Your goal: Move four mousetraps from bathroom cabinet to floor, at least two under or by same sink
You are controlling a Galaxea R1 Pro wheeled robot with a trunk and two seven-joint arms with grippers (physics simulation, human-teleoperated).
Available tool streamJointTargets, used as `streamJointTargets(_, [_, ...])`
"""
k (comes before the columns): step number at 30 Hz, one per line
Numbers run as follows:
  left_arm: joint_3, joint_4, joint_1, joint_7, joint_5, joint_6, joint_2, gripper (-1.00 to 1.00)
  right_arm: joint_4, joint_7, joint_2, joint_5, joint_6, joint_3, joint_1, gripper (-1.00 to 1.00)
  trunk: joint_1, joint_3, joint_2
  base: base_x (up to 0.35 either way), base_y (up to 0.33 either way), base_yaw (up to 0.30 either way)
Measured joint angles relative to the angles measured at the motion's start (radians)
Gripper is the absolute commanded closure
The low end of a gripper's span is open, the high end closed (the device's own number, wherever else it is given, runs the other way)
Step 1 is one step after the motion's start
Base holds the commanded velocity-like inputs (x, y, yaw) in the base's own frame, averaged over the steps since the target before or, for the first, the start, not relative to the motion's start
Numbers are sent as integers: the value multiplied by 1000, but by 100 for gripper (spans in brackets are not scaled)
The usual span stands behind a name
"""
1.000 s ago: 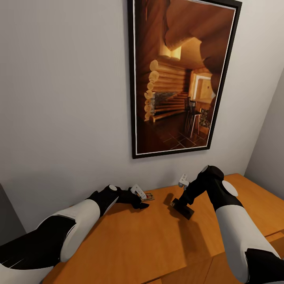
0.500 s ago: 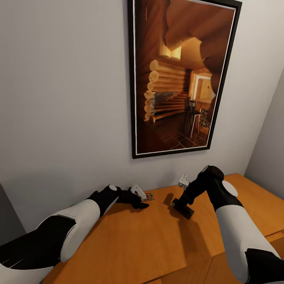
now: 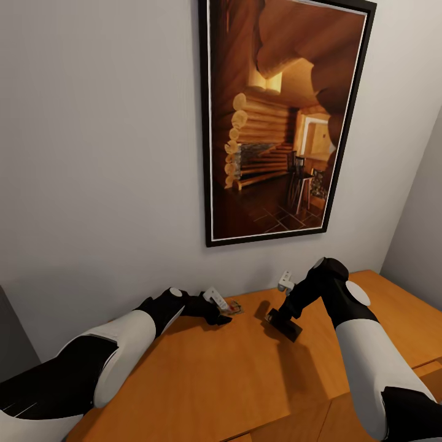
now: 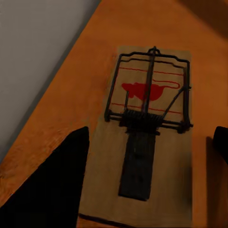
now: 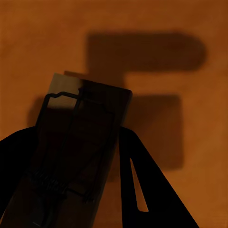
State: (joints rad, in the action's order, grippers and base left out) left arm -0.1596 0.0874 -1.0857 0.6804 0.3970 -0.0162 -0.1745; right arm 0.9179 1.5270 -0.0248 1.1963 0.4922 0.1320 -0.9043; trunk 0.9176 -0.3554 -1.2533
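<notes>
a: left end effector (image 3: 222,312) status?
b: fingers spread. in the left wrist view one dark finger (image 4: 57,185) sits on one long side of a mousetrap (image 4: 145,133) and the other finger shows at the frame edge on the opposite long side. whether either pad touches the board cannot be told.

a: orientation of that mousetrap?
b: it lies flat on the top of the cabinet (image 3: 233,374), the worktop here. its long axis runs along the reach of the end effector. the dark bait plate end faces the end effector; the wire bow and red mark are at the far end. it sits close to the grey wall (image 3: 98,153).

a: left arm pose?
b: in the head view the left arm (image 3: 116,350) extends low over the worktop, forearm nearly level, wrist toward the back wall.

a: right end effector (image 3: 283,324) status?
b: pinching a second mousetrap (image 5: 78,142). in the right wrist view the dark fingers stand on both sides of the board, which is held above the worktop and casts a shadow on the wood.

a: its axis?
b: the long axis runs along the fingers, and the free end points away from the wrist, toward the worktop.

a: right arm pose?
b: the right arm (image 3: 362,350) rises from the near edge, bends at the elbow and angles the wrist downward. a framed picture (image 3: 282,116) hangs on the wall above both end effectors.
</notes>
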Motion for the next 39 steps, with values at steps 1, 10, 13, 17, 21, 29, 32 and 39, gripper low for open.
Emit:
streamJointTargets(1, [0, 0, 0, 0, 0, 0, 0, 100, 0, 0, 0, 0, 0, 0, 0, 100, 0, 0, 0, 0, 0, 0])
streamJointTargets(10, [1, 0, 0, 0, -1, -2, 0, 100, 0, 0, 0, 0, 0, 0, 0, 100, 0, 0, 0, 0, 0, 0])
streamJointTargets(13, [1, 0, 0, -1, -2, -2, 0, 100, 0, 0, 0, 0, 0, 0, 0, 100, 0, 0, 0, 0, 0, 0])
streamJointTargets(17, [0, 0, 0, -1, -2, -2, 0, 100, 0, 0, 0, 0, 0, 0, 0, 100, 0, 0, 0, 0, 0, 0])
streamJointTargets(21, [0, 0, 0, 0, -2, -2, 0, 100, 0, 0, 0, 0, 0, 0, 0, 100, 0, 0, 0, 0, 0, 0])
streamJointTargets(29, [0, 0, 0, 2, -1, -2, 0, 100, 0, 0, 0, 0, 0, 0, 0, 100, 0, 0, 0, 0, 0, 0])
streamJointTargets(32, [0, 0, 0, 2, -1, -2, 0, 100, 0, 0, 0, 0, 0, 0, 0, 100, 0, 0, 0, 0, 0, 0])
streamJointTargets(39, [-3, 1, 0, 7, -2, -2, 0, 100, 0, 0, 0, 0, 0, 0, 0, 100, 0, 0, 0, 0, 0, 0])
